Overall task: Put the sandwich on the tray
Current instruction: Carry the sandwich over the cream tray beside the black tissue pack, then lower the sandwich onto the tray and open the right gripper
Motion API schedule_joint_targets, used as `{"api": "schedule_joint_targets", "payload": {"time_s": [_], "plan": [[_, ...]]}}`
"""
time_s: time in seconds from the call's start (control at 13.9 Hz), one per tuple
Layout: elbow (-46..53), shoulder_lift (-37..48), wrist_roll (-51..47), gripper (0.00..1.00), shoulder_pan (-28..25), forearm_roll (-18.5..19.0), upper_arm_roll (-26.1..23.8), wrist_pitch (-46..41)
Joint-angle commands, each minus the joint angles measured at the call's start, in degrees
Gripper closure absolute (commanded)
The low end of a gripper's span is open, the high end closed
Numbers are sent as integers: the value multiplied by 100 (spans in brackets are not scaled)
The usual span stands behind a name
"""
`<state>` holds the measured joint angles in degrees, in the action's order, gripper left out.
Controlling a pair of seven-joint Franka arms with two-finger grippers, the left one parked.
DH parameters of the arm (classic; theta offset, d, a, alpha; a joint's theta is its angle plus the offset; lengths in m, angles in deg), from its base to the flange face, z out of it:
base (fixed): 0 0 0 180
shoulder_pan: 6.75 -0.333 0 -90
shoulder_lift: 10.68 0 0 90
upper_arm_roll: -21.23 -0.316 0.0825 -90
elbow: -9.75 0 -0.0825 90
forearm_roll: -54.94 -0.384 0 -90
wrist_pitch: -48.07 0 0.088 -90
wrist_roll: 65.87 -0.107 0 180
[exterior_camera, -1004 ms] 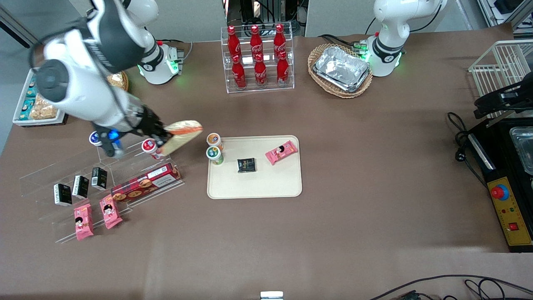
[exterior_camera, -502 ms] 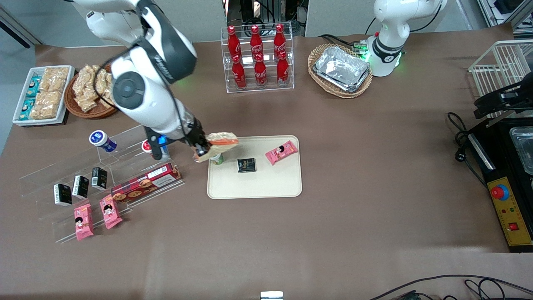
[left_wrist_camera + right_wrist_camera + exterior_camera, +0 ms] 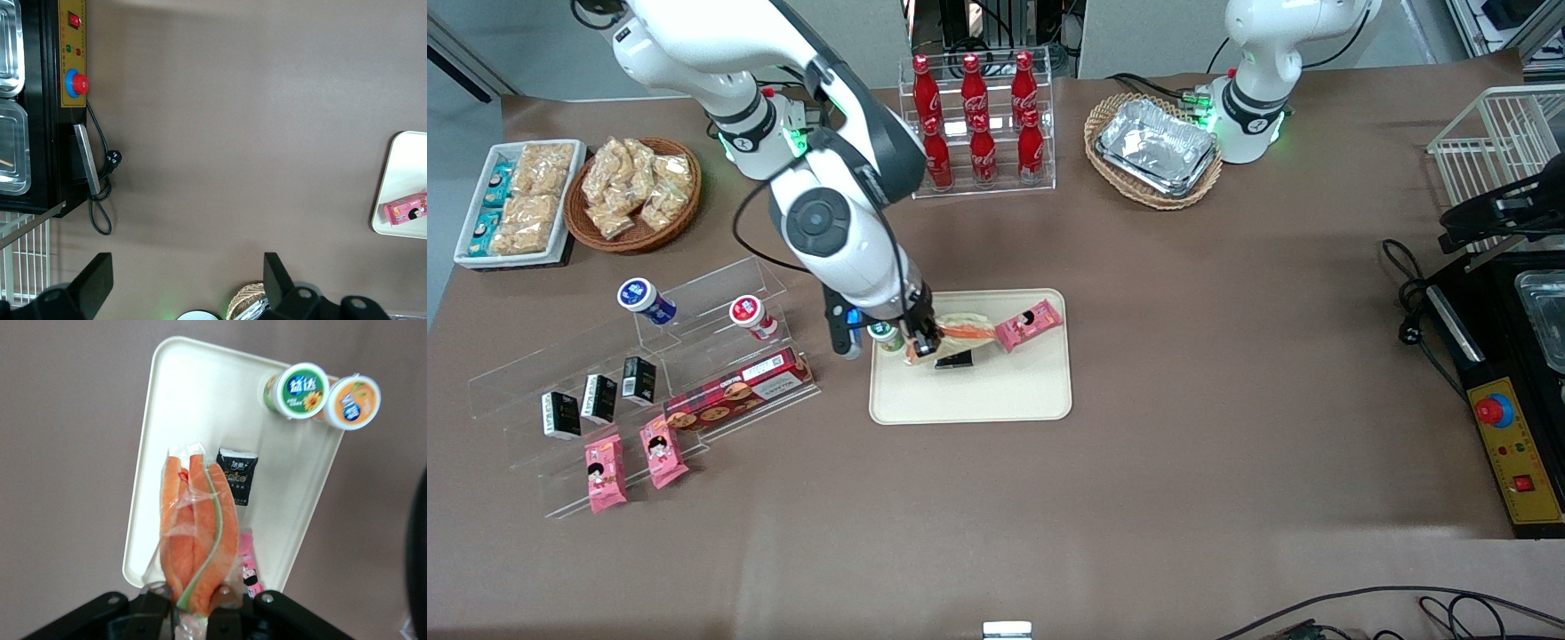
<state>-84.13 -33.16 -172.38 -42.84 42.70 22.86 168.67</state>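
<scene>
My gripper [image 3: 195, 603] is squeezing the sandwich [image 3: 197, 530] by its wide end. A second ago it was out over the clear shelf by the working arm's end of the table. Now I have carried it over the tray [image 3: 996, 391], so I think I only need to lower it and let go. Under it sit a small black packet [image 3: 237, 477] and a pink snack packet [image 3: 1029, 324]. Two cups stand at the tray's edge. The green-lidded cup [image 3: 301, 389] shows a sunflower; its writing is not clear to me.
</scene>
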Motion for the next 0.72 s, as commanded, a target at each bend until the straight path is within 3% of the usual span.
{"api": "schedule_joint_targets", "payload": {"time_s": [0.0, 0.65], "plan": [[247, -607, -151, 100, -83, -59, 74, 393], [247, -1258, -204, 100, -92, 213, 110, 1300]]}}
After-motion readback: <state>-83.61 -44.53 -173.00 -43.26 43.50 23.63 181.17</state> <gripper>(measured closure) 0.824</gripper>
